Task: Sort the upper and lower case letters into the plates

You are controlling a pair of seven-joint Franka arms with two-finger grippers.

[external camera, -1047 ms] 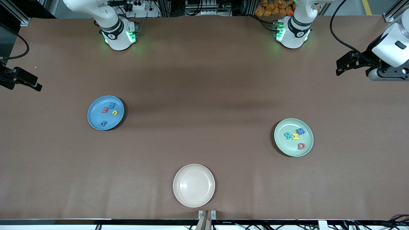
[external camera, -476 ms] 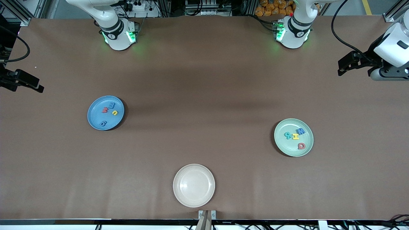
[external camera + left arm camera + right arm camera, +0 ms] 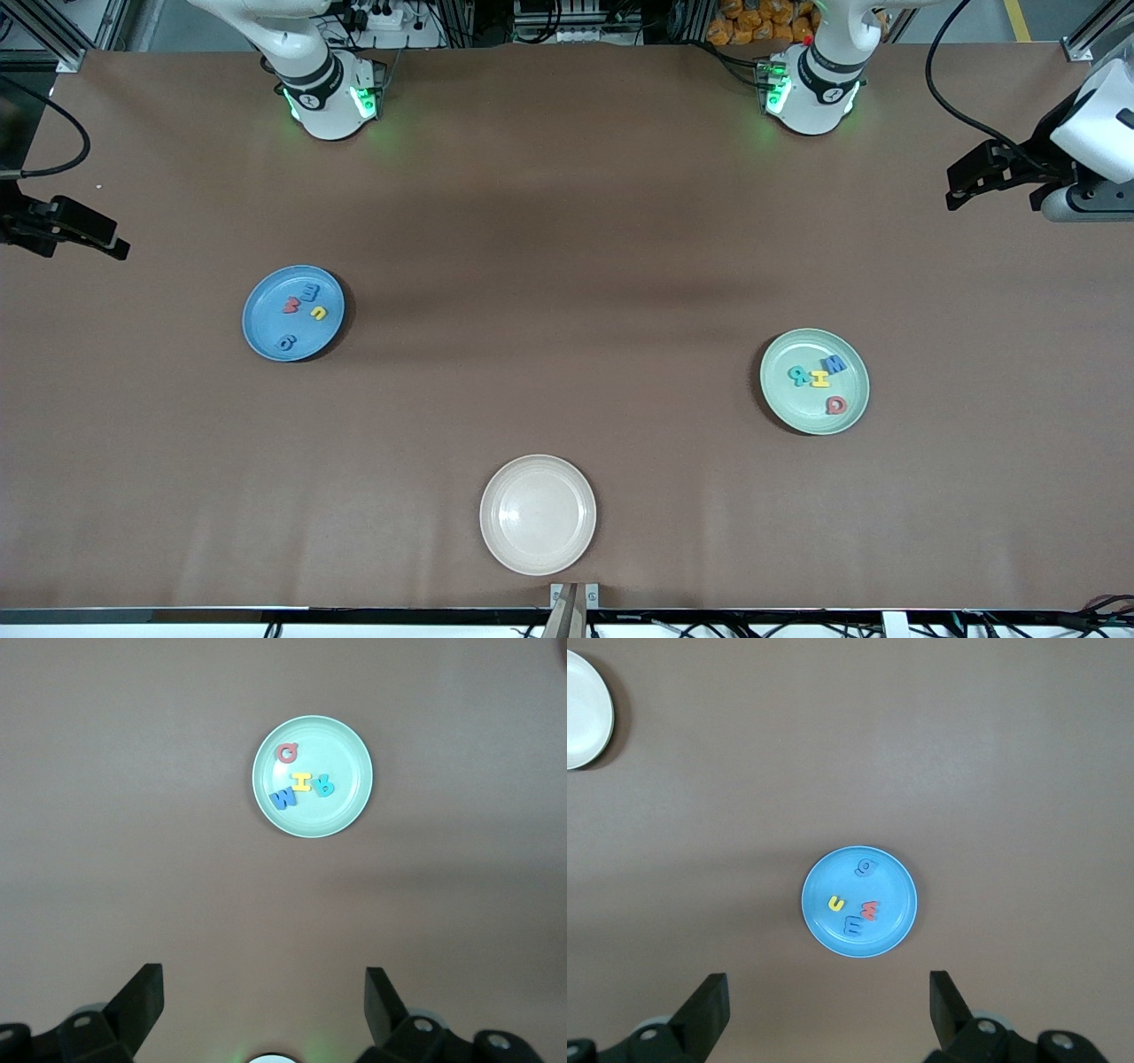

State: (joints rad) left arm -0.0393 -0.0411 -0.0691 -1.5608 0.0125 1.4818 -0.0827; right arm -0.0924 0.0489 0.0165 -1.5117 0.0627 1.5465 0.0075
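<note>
Nearest the front camera sits a cream plate (image 3: 538,515), farther back the mint plate (image 3: 784,412) holds four letters (image 3: 820,379) toward the left arm's end, the blue plate (image 3: 262,337) holds four letters (image 3: 302,308) toward the right arm's end, and the left gripper (image 3: 966,182) and right gripper (image 3: 84,232) wait spread wide and empty above the table's ends.

The only change is in the two arms; neither carries anything. The left claw (image 3: 961,186), high over the desk (image 3: 567,221) at the left arm's end, sits closer to the desk's edge than a second ago in the front view, so less of its white wrist shows. The right claw (image 3: 106,244), over the right arm's end of the desk, has crept a little inward toward the blue plate (image 3: 257,332) and slightly lower in the front view.
</note>
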